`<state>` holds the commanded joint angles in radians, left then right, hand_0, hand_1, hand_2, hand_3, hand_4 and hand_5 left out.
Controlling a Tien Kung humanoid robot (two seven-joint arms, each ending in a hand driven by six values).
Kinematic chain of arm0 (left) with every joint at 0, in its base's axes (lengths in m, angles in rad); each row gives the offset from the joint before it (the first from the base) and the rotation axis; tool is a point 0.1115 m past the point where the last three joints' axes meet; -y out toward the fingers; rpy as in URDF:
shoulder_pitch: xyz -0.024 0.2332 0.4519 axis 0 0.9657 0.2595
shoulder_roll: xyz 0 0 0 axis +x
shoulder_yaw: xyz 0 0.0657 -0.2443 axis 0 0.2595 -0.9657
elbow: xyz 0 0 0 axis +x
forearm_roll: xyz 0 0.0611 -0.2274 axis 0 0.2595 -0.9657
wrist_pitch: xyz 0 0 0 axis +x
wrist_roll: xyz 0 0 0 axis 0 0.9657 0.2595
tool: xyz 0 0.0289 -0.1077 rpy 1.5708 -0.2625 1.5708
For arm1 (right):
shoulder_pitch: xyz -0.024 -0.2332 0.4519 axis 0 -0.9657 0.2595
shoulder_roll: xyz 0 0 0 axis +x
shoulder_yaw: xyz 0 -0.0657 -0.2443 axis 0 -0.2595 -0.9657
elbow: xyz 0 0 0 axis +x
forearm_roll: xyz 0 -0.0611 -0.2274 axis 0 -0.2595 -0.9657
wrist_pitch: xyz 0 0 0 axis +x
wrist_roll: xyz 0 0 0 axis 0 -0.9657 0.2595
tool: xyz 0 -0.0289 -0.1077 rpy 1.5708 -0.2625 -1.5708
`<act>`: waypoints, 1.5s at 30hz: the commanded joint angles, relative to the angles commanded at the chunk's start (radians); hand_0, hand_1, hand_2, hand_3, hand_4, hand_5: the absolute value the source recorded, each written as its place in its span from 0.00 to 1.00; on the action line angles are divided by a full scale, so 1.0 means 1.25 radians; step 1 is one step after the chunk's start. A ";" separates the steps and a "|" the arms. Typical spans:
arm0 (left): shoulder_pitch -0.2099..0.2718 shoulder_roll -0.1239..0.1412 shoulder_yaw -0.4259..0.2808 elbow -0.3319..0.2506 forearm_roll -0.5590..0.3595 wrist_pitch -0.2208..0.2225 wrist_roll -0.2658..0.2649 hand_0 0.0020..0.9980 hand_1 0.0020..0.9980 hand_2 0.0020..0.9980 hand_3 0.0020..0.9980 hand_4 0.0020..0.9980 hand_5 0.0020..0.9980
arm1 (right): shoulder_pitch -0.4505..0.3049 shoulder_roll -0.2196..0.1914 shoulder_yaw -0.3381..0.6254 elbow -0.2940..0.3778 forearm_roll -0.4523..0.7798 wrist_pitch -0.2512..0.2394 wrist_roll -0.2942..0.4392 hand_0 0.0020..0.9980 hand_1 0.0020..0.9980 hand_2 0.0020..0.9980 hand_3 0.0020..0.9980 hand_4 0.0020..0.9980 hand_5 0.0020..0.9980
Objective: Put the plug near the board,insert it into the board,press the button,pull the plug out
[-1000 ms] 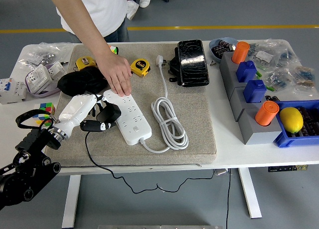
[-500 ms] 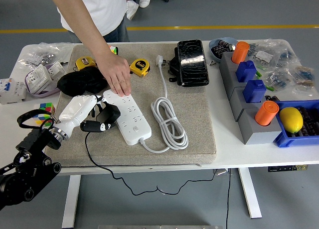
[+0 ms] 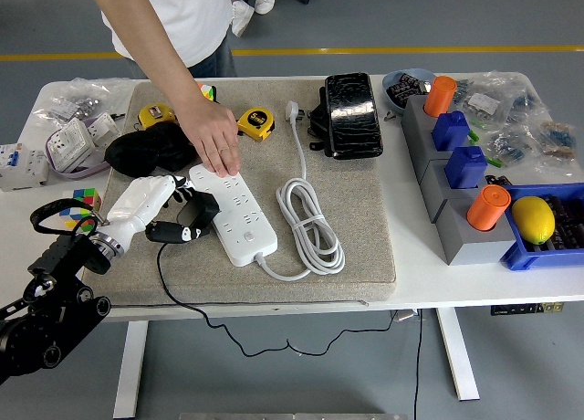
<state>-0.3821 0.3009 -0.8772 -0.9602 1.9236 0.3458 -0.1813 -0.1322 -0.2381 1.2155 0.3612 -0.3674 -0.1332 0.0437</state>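
A white power strip (image 3: 235,207) lies diagonally on the grey mat (image 3: 365,219), its white cable coiled to its right. A person's hand (image 3: 212,137) presses flat on the strip's far end. My left hand (image 3: 175,210), white-shelled, reaches in from the lower left and is shut on the black plug (image 3: 196,210), which sits against the strip's left edge. The plug's black cord runs down off the table's front edge. Whether the prongs are in a socket is hidden. My right arm is out of view.
Two yellow tape measures (image 3: 256,122), a black pouch (image 3: 146,149) and a black case (image 3: 352,114) lie on the mat's far part. Grey holders with orange and blue pieces (image 3: 465,169) and a blue bin with a lemon (image 3: 534,219) stand right. Small parts sit left.
My left hand with the plug has shifted slightly left and down along the strip's edge. The person's hand stays on the strip.
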 joint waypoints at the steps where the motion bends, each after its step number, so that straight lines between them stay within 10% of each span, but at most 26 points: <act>1: 0.000 0.000 0.000 -0.001 -0.001 -0.001 0.000 0.40 0.59 0.57 0.60 1.00 0.37 | 0.000 0.000 0.000 0.000 0.000 0.000 0.000 0.55 0.64 0.59 0.52 0.88 0.42; 16: 0.037 -0.001 -0.046 -0.088 -0.015 0.011 -0.021 0.44 0.63 0.66 0.69 1.00 0.46 | -0.001 0.001 0.002 0.000 0.000 0.001 0.000 0.55 0.64 0.59 0.52 0.88 0.42; 24: 0.108 0.013 -0.048 -0.161 -0.080 0.098 -0.064 0.51 0.67 0.69 0.70 1.00 0.53 | -0.002 0.003 0.003 0.000 -0.001 0.001 0.001 0.55 0.64 0.59 0.52 0.88 0.42; 27: 0.124 0.011 -0.045 -0.156 -0.079 0.116 -0.053 0.63 0.76 0.78 0.76 1.00 0.55 | -0.003 0.004 0.001 -0.001 0.000 0.002 0.001 0.55 0.64 0.59 0.52 0.88 0.42; 45: 0.136 0.016 -0.026 -0.161 -0.058 0.103 0.029 0.63 0.75 0.76 0.74 1.00 0.60 | -0.001 -0.002 0.001 0.004 -0.003 -0.002 0.006 0.55 0.64 0.59 0.52 0.88 0.42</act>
<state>-0.2118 0.3203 -0.9095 -1.1620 1.8510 0.4744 -0.1454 -0.1333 -0.2402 1.2172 0.3662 -0.3713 -0.1359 0.0512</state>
